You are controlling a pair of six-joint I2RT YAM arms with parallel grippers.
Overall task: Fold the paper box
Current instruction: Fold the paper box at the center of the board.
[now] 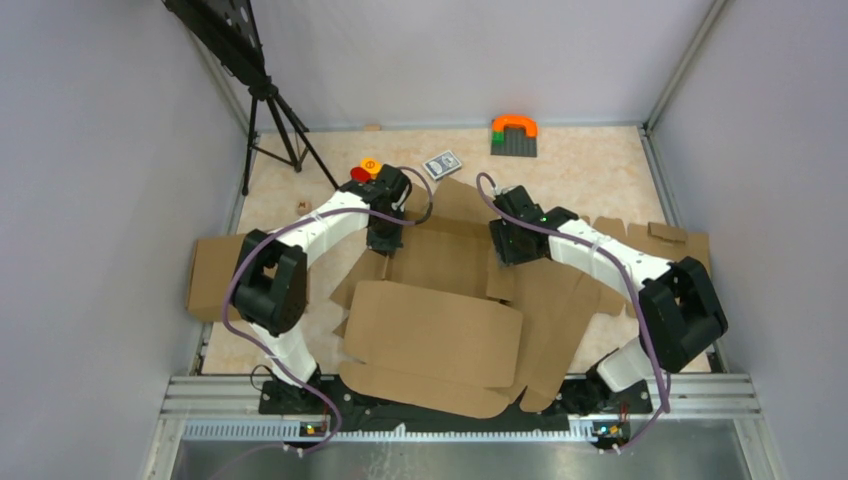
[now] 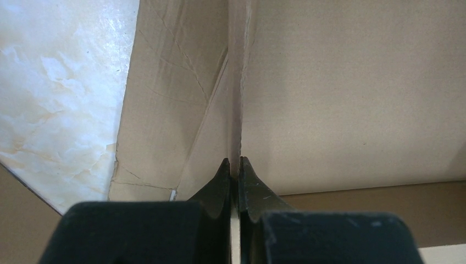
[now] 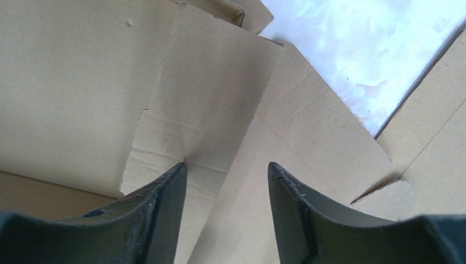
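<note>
**A:** What's hard to make out here? At the bottom of the top view, the near edge of the paper box (image 1: 430,340) hangs over the rail (image 1: 200,392). I can't see where the table (image 1: 600,170) ends under it.

**B:** Yep, and its right side slips under the right arm (image 1: 620,260), so that outline is cut off. Both wrist views are just close-up cardboard, with no whole shape.

**A:** Where is it, and which way does it lie?

**B:** It's dead centre, between the two arms. The big front panel sits on top of the rest, with its long side running left to right and dipping a bit to the right. The rest of the sheet spreads up toward mid-frame, and flaps fan out to the lower right.

**A:** Pincers?

**B:** From above, the tips are hidden under the arms. In the left wrist view, the left gripper (image 2: 234,168) is pinched tight on a thin upright flap of the box. The right gripper (image 3: 227,170) has its fingers spread wide just over another flap. Whether it's touching or not, can't tell.

**A:** Further back?

**B:** There's a plain cardboard slab (image 1: 210,275) at the left, partly covered by the left arm (image 1: 320,225), and scraps (image 1: 665,240) at the right. Then come the red and orange discs (image 1: 365,170) and a card deck (image 1: 442,163). An orange-green block piece (image 1: 514,132) sits at upper centre.
</note>
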